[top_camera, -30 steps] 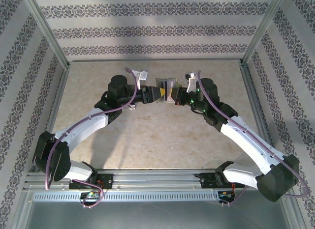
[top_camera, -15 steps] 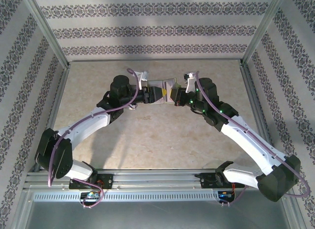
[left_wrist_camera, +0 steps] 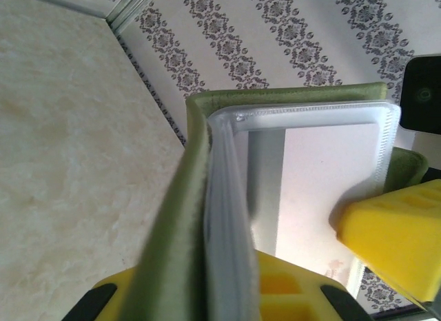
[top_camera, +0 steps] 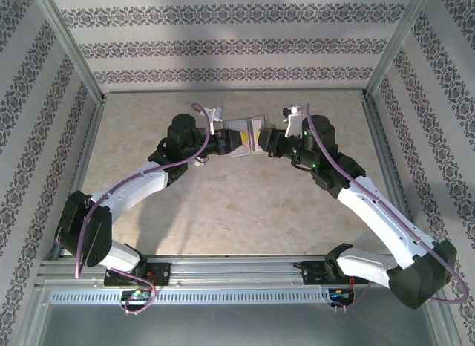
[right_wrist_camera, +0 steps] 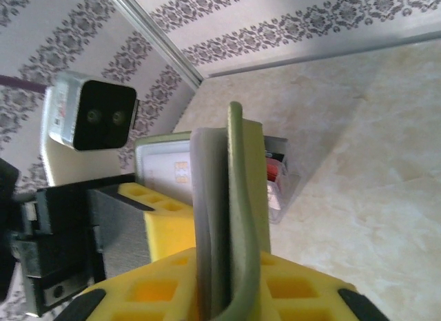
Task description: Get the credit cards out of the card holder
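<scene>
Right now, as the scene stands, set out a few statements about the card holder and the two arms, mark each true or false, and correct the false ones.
1. The card holder lies flat on the table. False: it is held up off the table between the two arms' jaws.
2. In the right wrist view, a red card shows inside a clear sleeve. True.
3. The card holder's outer cover is bright blue. False: it is a dull olive green.
4. Yellow pads sit against the card holder from both sides. True.
5. The left arm and right arm are folded back at their bases. False: both reach to the far middle of the table and meet at the card holder.
</scene>
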Robot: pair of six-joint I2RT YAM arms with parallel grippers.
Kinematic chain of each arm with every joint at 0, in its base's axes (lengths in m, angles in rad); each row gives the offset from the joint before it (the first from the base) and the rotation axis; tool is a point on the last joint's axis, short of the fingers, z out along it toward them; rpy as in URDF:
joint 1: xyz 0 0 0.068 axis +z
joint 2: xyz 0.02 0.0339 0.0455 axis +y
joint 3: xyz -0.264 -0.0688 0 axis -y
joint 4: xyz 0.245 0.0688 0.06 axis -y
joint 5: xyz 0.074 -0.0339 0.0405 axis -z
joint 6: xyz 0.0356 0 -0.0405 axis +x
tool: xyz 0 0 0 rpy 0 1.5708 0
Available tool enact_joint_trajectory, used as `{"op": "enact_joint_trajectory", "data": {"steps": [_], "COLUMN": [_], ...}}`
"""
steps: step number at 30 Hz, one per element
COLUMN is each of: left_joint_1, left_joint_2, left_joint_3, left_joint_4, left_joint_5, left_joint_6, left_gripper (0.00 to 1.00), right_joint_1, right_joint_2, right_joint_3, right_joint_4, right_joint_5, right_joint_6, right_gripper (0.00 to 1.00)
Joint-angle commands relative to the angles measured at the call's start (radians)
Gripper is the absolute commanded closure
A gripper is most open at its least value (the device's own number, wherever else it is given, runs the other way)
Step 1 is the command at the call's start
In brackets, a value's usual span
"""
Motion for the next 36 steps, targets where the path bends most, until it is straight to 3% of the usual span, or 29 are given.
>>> {"op": "enact_joint_trajectory", "data": {"steps": [1,16,30,36], "left_joint_1": [-0.011,-0.011,-0.012,-0.012], "left_joint_2": [0.009,0.011,0.013,0.015], "left_joint_3": [-0.010,-0.013,-0.014,-0.012], "left_joint_4": [0.096,0.105,0.110,0.110], "left_joint_5": [0.042,0.042,0.048,0.051], "left_joint_6": [-0.023,-0.031,-0.035,-0.034], "left_gripper": [0.87,0.88,0.88,0.88], "right_joint_1": [-0.014,-0.025,-0.032,-0.035], "right_joint_2": [-0.024,-0.049,-0.054,-0.049], "right_joint_3": [-0.019,-0.056,-0.072,-0.080], "right_joint_4": [0.084,0.137,0.166,0.189], "right_joint_5": [-0.070,-0.116,-0.134,-0.148], "right_joint_6": [0.033,0.056,0.065,0.080], "right_gripper": [0.76,0.67,0.70,0.65]}}
